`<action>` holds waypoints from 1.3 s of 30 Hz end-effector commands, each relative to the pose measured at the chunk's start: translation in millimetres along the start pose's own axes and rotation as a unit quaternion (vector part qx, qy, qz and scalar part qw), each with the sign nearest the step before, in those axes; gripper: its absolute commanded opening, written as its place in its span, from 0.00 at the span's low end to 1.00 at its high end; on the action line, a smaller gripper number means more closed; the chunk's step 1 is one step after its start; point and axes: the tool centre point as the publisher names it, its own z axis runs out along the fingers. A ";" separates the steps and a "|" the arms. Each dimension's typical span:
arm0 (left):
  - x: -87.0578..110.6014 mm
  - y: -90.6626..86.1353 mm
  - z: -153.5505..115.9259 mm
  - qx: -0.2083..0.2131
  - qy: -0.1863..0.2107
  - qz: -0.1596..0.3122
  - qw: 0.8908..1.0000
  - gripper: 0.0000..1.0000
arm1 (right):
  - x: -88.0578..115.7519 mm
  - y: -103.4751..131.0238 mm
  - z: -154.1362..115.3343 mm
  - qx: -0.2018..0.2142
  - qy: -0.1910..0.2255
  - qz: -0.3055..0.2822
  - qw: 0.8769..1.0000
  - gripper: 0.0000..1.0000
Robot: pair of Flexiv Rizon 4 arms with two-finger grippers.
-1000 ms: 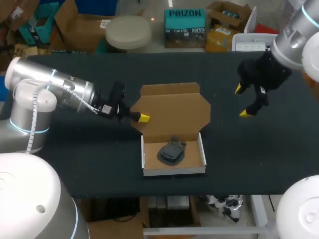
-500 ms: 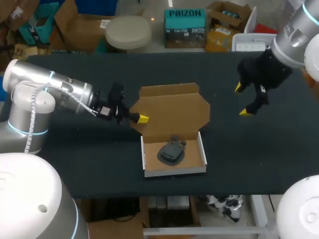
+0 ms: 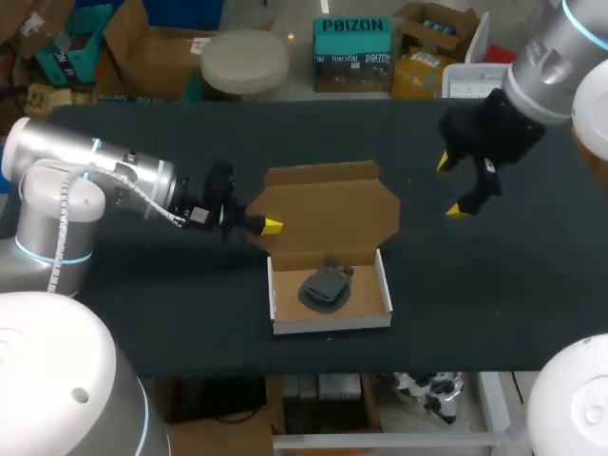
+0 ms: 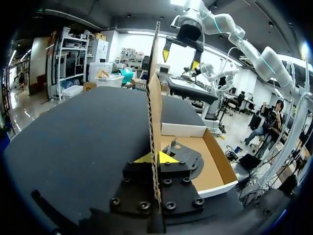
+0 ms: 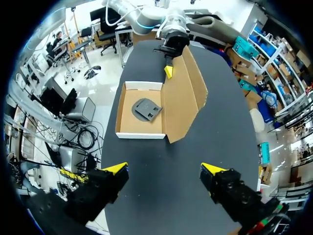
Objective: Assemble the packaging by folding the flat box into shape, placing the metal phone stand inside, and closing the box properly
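Observation:
The cardboard box lies mid-table with its tray point(image 3: 330, 326) open and the lid point(image 3: 328, 214) tilted up behind it. A dark metal phone stand point(image 3: 326, 287) rests inside the tray. My left gripper point(image 3: 272, 225) is shut on the lid's left edge. In the left wrist view the lid point(image 4: 155, 98) stands edge-on between that gripper's point(image 4: 156, 157) yellow tips, and the stand point(image 4: 188, 159) lies beside them in the tray. My right gripper point(image 3: 450, 187) hangs open above the table, right of the box. In its own view the right gripper point(image 5: 165, 169) holds nothing, with tray point(image 5: 138, 134), stand point(image 5: 146, 108) and lid point(image 5: 183, 93) ahead of it.
Dark table point(image 3: 494, 285) surface surrounds the box on all sides. The tray sits close to the table's front edge. Nothing else lies on the table.
My right gripper has shifted a little to the left and toward the back, still open. The left gripper keeps its hold on the lid and has hardly moved.

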 end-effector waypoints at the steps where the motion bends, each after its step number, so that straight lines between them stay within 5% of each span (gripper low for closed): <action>1: 12.5 1.3 -3.0 0.007 -0.024 0.016 1.000 0.00 | 1.8 4.1 -4.6 0.004 0.000 0.000 1.000 1.00; 16: 21.8 -11.3 -3.1 -0.016 -0.047 0.087 0.995 0.00 | 3.6 12.9 -6.6 0.007 -0.002 -0.005 1.000 1.00; 39: 23.7 -1.8 3.5 -0.011 -0.055 0.134 0.989 0.00 | 3.7 24.4 -8.6 0.013 -0.003 -0.013 1.000 1.00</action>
